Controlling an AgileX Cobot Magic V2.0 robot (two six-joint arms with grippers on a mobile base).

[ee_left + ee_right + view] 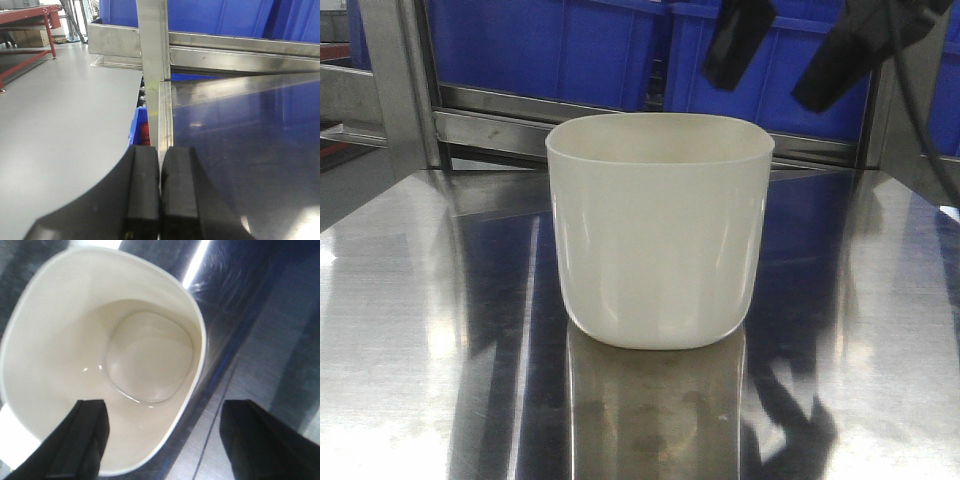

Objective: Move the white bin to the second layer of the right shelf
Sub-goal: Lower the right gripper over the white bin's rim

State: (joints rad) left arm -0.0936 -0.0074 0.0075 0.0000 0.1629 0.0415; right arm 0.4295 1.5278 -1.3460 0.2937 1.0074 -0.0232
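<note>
The white bin (pixel 658 230) stands upright and empty on the mirror-like steel table (pixel 410 350). My right gripper (pixel 790 55) hangs open above the bin's right rim, apart from it. In the right wrist view I look down into the bin (pixel 100 350); my right gripper (pixel 165 435) is open, with one finger over the bin's inside and the other outside over the table, the rim between them. My left gripper (pixel 160 175) is shut and empty at the table's left edge. The roller shelf level is out of view.
Blue crates (pixel 550 45) sit on a steel rack behind the table. A steel upright post (pixel 152 60) stands at the table's left corner, also seen in the front view (pixel 395 80). Grey floor (pixel 60 125) lies left of the table, with a red frame (pixel 30 20) beyond.
</note>
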